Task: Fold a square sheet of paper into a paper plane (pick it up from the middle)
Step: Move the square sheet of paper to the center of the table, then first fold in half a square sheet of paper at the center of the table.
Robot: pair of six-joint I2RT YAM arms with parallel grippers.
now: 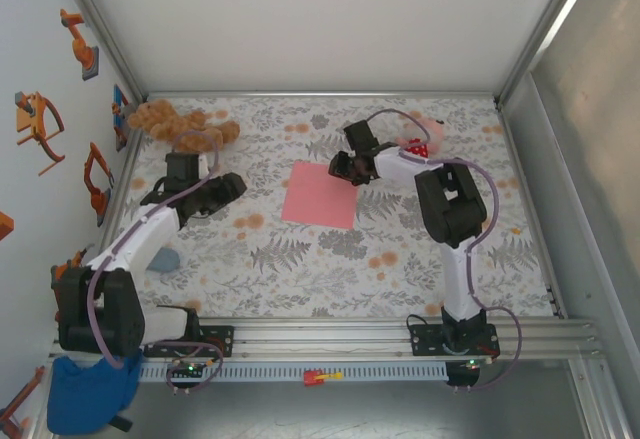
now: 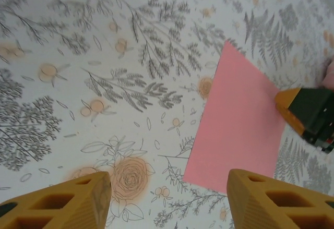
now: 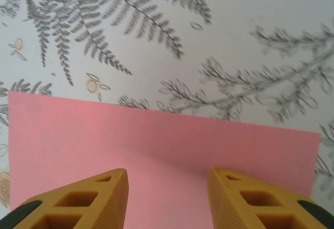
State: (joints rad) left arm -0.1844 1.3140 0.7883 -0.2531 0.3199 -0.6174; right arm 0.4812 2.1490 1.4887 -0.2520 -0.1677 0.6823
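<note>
Right gripper (image 3: 168,179): ribbed orange fingers partly spread, gripping nothing, poised over the square sheet of paper (image 3: 156,140) at its right-hand edge. Left gripper (image 2: 169,187): fingers apart, empty, above the fern-print tablecloth (image 1: 300,269) beside the sheet's left edge. Sheet is thin, matte, salmon-pink and flat with straight edges, lying mid-table. Open cloth on the near side. Brown plush toy (image 1: 180,121) and pink plush toy (image 1: 428,135) at the far edge.

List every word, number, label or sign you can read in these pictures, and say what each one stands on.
No text can be read anywhere.
Paper: plain pink, no print.
Tablecloth: flowers and ferns, no letters.
Wall stickers: orange robot-arm drawings, with no words that can be made out.
</note>
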